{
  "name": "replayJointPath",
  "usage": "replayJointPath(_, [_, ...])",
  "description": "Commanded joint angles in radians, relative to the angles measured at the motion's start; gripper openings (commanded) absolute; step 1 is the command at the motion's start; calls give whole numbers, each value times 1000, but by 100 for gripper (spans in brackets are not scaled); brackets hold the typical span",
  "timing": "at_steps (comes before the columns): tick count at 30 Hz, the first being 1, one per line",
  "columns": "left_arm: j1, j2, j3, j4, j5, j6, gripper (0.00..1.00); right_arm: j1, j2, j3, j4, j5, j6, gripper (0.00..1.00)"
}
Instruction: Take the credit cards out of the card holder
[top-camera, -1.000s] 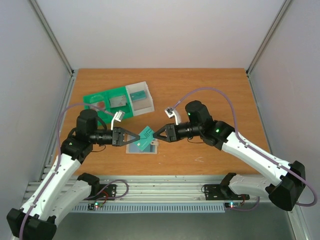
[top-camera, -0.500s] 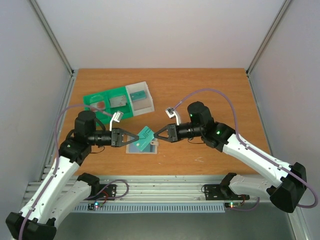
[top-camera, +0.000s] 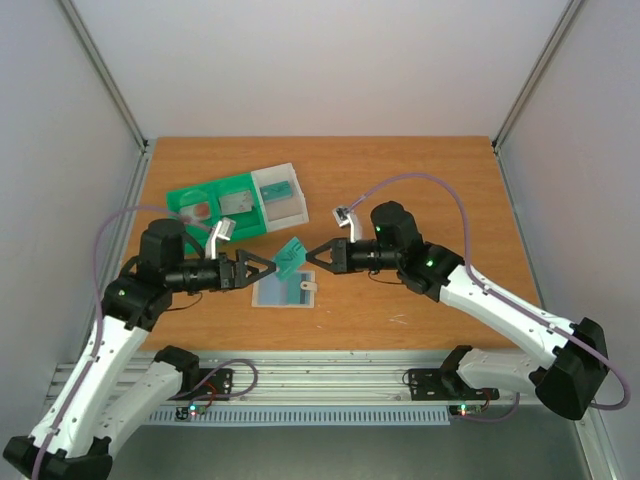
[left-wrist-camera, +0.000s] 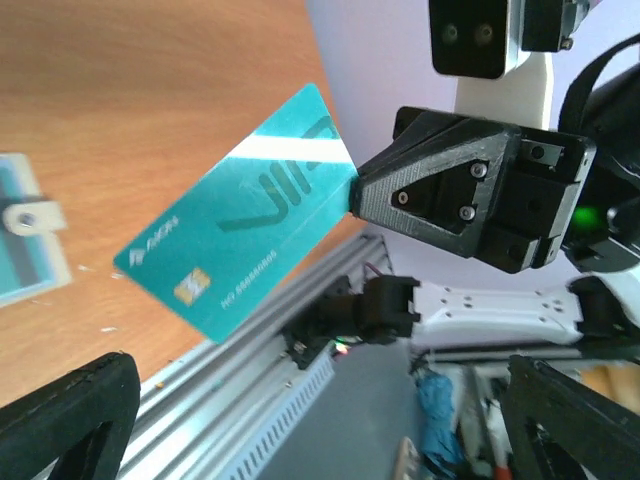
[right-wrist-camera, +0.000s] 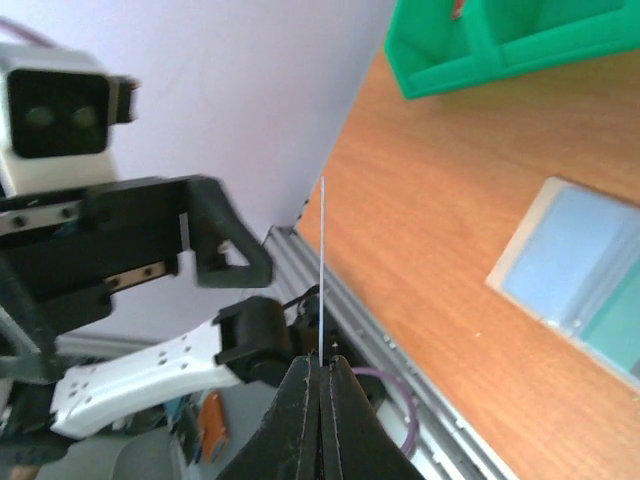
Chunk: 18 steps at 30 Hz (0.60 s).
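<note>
While both arms reach in toward the table (top-camera: 430, 180) centre, only one has a grip. Left arm (top-camera: 120, 310) and right arm (top-camera: 480, 290) point at each other, grippers nearly nose to nose.

Tray (top-camera: 210, 187), green and white, sits far-left on the table, well apart from the grippers. It holds other cards (top-camera: 237, 203), one per compartment: reddish, grey, teal.

Holder (top-camera: 283, 293) lies flat on the table, on the near side of the two grippers, touched by neither. It's pale blue-grey, and a teal strip shows inside; can't tell if that is another card. In the right wrist view the holder (right-wrist-camera: 570, 260) sits off to the right, below the fingers.

Teal card (top-camera: 291, 256) is in the air between the grippers, tilted, above the holder's far edge and clear of it.

Right gripper (top-camera: 308, 255) is clamped on the teal card's right edge. In the right wrist view its fingers (right-wrist-camera: 322, 365) are pressed together with the card edge-on as a thin line (right-wrist-camera: 322, 270).

Left gripper (top-camera: 268, 268) is released: the left wrist view shows its fingers (left-wrist-camera: 70, 420) spread wide at the bottom corners, with the teal card (left-wrist-camera: 240, 230) touching neither.

The holder's white tab (top-camera: 308, 286) is on its right edge.
</note>
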<state>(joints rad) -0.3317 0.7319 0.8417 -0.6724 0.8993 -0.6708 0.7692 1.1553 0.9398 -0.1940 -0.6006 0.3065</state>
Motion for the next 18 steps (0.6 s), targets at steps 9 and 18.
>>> replayJointPath(9, [-1,-57,68,-266,-476,159,99,-26,190,79,103,385,-13,1])
replayJointPath(18, [-1,-88,28,-283,-553,182,99,-48,478,266,137,538,-75,1])
